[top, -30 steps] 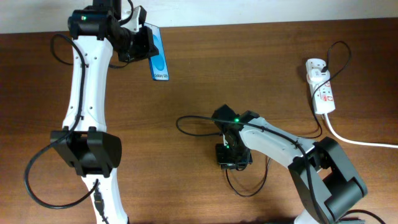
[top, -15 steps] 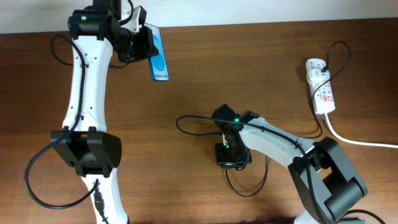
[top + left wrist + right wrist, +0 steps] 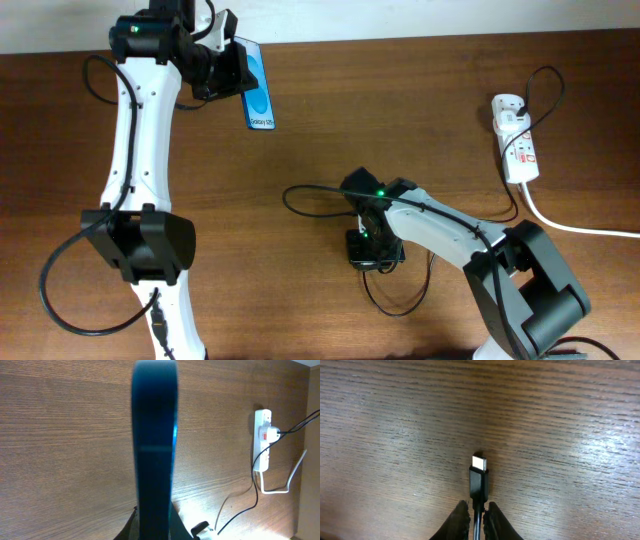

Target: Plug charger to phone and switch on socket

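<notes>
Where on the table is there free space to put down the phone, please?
Widest bare table: between the phone and the socket, far side. Another patch: between the left arm and the loop of the charger. Crowded: around the right arm, where the charger loops, and by the socket with its white cord.

Brown wood-grain tabletop (image 3: pixel 400 110) fills the view; pale off-white wall strip (image 3: pixel 420 15) along the far edge. Soft glare patches (image 3: pixel 600 457) on the wood in both wrist views.
</notes>
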You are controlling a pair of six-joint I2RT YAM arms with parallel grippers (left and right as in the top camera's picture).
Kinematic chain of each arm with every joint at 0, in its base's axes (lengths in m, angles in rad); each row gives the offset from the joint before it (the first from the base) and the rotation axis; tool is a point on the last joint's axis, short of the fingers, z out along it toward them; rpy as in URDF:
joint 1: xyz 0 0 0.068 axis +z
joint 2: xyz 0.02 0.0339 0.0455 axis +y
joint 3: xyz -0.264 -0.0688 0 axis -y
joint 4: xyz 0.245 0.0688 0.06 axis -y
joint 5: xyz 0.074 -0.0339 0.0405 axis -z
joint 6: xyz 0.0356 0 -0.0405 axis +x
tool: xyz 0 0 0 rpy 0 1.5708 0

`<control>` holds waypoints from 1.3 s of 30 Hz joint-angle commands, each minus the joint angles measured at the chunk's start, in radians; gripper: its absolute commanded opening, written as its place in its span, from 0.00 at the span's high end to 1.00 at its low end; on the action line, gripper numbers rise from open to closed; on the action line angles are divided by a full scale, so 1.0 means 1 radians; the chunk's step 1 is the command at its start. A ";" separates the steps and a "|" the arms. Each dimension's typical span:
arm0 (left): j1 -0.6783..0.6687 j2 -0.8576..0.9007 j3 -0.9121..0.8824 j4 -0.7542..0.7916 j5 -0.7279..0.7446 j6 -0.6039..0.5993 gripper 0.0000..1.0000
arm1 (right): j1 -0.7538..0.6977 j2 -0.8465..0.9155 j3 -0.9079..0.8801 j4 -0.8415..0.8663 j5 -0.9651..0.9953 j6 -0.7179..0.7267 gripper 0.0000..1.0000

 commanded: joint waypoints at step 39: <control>-0.002 -0.009 0.008 0.467 1.077 -0.106 1.00 | -0.178 -0.330 0.472 -0.068 -0.438 -0.314 0.96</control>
